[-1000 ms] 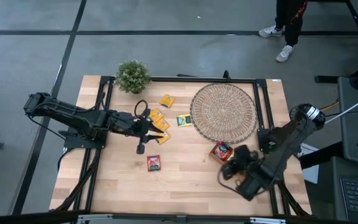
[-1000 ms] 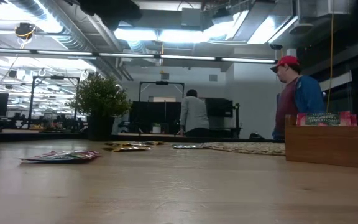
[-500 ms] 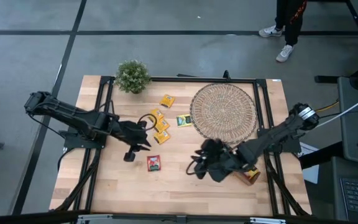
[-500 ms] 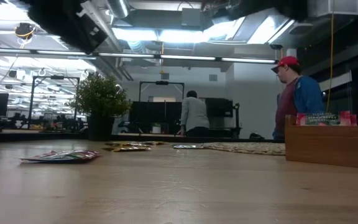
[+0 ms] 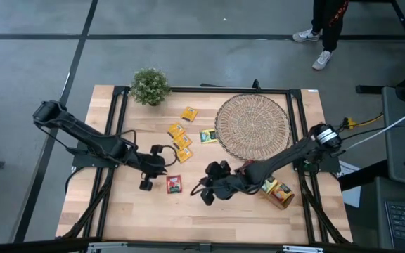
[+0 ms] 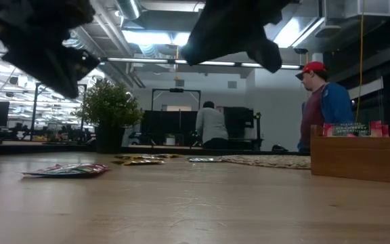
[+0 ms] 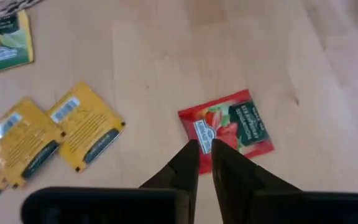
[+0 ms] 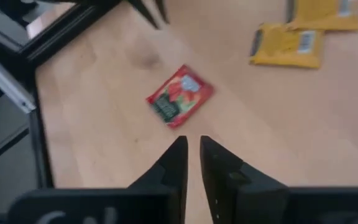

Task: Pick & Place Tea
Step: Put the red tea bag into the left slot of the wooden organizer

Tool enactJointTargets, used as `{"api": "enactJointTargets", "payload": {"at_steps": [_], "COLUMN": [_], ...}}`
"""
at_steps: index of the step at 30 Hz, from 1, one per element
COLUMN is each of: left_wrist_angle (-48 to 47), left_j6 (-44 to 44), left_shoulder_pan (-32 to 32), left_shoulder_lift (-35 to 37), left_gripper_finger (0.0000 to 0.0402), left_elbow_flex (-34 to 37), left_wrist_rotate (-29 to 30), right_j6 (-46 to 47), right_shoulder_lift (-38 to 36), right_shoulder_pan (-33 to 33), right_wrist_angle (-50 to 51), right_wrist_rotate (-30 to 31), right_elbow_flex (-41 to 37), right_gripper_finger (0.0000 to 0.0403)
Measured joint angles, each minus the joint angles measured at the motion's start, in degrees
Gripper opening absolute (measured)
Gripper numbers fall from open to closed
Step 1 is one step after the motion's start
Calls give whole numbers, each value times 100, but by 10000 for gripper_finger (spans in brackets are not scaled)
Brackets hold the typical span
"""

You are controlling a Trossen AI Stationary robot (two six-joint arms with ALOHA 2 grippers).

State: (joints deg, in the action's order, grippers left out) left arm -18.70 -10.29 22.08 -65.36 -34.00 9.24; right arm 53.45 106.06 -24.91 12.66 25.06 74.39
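Here, both my tools hang on either side of the red sachet on the counter.
My left tool and right tool each show fingers nearly together, gripping nothing; yellow sachets lie near the woven mat.

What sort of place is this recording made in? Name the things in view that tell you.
Probably an open-plan office or lab used for robot tests: exposed ceiling ducts, rows of desks with monitors behind the wooden table, and people standing about.
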Motion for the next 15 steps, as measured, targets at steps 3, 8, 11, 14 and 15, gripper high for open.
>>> {"api": "enactJointTargets", "payload": {"at_steps": [3,8,11,14,15], "left_wrist_angle": [240,695,867,914,1009], "left_j6": [-1,86,147,147,147], "left_shoulder_pan": [42,41,70,70,70], "left_shoulder_lift": [-190,-707,-1059,-1343,-1457], "left_gripper_finger": [15,4,2,3,2], "left_elbow_flex": [151,329,330,333,331], "left_wrist_rotate": [6,-38,-43,-62,-90], "right_j6": [-3,2,2,31,33], "right_shoulder_lift": [144,424,545,627,629], "right_shoulder_pan": [-4,-4,16,69,80], "right_wrist_angle": [-299,-651,-835,-926,-919], "right_wrist_rotate": [-203,-333,-436,-712,-775], "right_elbow_flex": [0,0,0,2,0], "right_gripper_finger": [38,44,60,89,100]}}
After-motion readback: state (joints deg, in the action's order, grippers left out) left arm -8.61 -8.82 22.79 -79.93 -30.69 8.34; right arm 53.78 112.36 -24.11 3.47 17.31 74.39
